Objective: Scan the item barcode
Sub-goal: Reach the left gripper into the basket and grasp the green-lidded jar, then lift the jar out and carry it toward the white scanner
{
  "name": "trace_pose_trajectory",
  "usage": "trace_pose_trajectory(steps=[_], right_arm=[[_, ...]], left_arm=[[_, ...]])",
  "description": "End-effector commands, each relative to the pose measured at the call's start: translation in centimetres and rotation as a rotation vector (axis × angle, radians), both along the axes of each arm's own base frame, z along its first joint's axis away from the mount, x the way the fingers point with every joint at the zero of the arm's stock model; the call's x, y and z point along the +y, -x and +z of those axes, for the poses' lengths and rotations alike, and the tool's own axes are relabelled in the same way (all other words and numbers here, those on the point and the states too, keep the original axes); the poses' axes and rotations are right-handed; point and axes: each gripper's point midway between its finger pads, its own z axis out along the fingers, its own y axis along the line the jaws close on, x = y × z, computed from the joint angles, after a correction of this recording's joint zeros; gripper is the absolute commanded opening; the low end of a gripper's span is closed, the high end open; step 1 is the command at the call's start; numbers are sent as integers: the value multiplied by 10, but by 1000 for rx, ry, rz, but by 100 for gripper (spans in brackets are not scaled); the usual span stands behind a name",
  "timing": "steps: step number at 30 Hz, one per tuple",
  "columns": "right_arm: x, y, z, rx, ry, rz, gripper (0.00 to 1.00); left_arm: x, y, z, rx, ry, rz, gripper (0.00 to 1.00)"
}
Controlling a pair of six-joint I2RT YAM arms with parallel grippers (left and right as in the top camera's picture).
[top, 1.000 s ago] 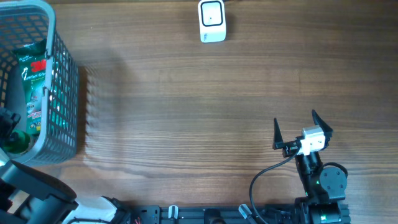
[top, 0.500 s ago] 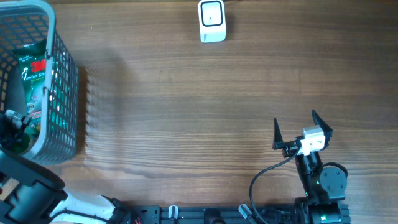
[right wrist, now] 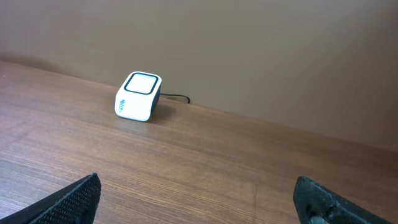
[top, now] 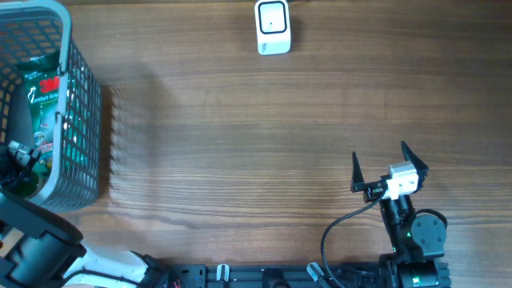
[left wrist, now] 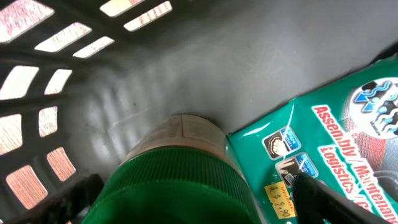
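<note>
In the grey basket (top: 70, 48) at the far left lie a green-capped jar (left wrist: 180, 180) and a green glove packet (left wrist: 329, 143) with a yellow price sticker. My left gripper (left wrist: 193, 202) is down inside the basket and stands open, one finger on each side of the jar's cap, with a gap showing on the right. From overhead, the left gripper (top: 18, 160) sits just above the cap (top: 22, 184), beside the packet (top: 46, 104). The white barcode scanner (top: 273, 26) stands at the table's far edge. My right gripper (top: 390, 166) is open and empty near the front right.
The basket's slotted walls (left wrist: 37, 68) close in around my left gripper. In the right wrist view the scanner (right wrist: 138, 96) and its cable stand far ahead on bare wood, with the right gripper (right wrist: 199, 199) open wide over the table.
My left gripper has shifted a little to the right in the basket, over the jar's cap, then stayed put. The right arm has not moved.
</note>
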Motion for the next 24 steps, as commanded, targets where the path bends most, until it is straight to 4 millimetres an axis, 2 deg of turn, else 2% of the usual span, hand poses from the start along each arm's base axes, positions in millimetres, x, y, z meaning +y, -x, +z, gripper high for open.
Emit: trace_pose_trajectory(steps=[1, 4, 5, 7, 15, 16, 19, 24], right_arm=[[0, 0, 1, -5, 4, -5, 100], [0, 0, 1, -4, 4, -5, 100], [0, 0, 1, -4, 4, -5, 100], [0, 0, 1, -4, 4, -5, 100], [0, 0, 1, -4, 4, -5, 100], [0, 0, 1, -4, 4, -5, 100], [0, 0, 1, -4, 4, -5, 100], [0, 0, 0, -4, 4, -5, 100]], left_arm=[[-3, 2, -8, 0, 34, 12, 77], [-3, 2, -8, 0, 34, 12, 74], [-3, 2, -9, 1, 35, 12, 79], [-2, 2, -10, 1, 34, 12, 100], [-3, 3, -33, 33, 77, 12, 100], [-3, 3, -36, 38, 84, 13, 99], [-4, 3, -41, 44, 91, 13, 87], [-3, 1, -38, 39, 84, 10, 71]])
